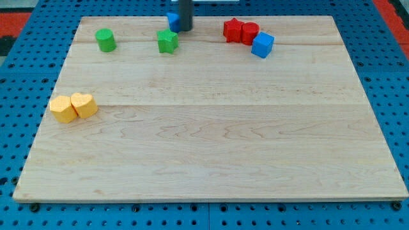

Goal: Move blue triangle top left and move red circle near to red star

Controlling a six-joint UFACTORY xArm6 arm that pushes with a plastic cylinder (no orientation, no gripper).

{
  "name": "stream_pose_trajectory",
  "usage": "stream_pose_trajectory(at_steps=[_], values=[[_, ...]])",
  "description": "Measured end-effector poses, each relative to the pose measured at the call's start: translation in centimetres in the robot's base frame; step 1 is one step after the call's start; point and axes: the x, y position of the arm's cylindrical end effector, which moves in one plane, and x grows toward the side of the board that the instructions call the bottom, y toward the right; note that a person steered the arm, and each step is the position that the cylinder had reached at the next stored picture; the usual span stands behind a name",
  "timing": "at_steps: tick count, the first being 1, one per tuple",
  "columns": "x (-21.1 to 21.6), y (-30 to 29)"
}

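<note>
Red pair looks done: red circle (250,32) sits touching the red star (233,30) on its right side, near the view's top right. A blue cube (262,45) rests against the circle's lower right; not our concern.

Blue triangle (172,20) is the open item. It's at the board's (211,147) top edge, roughly centre-left, mostly in view just left of our rod. Our tip (184,29) is touching or just beside the triangle's right side, which we judge is the right side for pushing it toward the view's left.

No fingers on this rig, only the rod, so nothing to open or close.

What's left: slide the triangle along the top edge to the top left corner. Green star (168,41) sits just below the tip, green cylinder (105,40) further left; both lie below the path, likely clear. Two yellow blocks (73,107) at mid-left are side by side, touching.
</note>
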Motion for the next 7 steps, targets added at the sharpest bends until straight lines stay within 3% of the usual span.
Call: stream_pose_trajectory(at_steps=[1, 2, 3, 5, 7], values=[[0.0, 0.4], [-1.9, 6.6], [-3.1, 2.9], [-2.1, -9.9], [-3.2, -2.2]])
